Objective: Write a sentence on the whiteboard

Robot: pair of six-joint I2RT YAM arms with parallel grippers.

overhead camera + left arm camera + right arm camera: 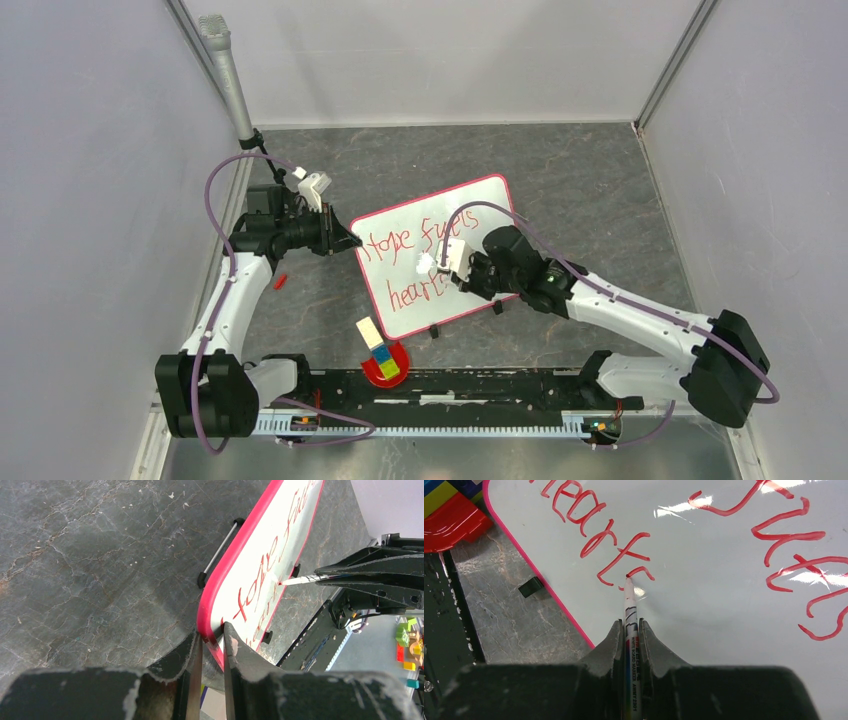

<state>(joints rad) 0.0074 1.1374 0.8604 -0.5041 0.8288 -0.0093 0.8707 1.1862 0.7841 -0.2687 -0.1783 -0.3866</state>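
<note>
Whiteboard [478, 198] sits skewed on the dark table [600, 200] between the two arms, with red handwriting on it (roughly "hope fuels heart"). Left gripper [212, 635] is clamped on the board's pink-rimmed far-left corner. Right gripper [630, 626] is pinched on a marker [629, 602], whose tip touches the board at the end of the lower line.

Pale grey walls [450, 55] enclosing the space on three sides, metal corner strips [672, 60] running upward, dark marbled surface [580, 170] lying flat beneath, soft even light falling across it
</note>
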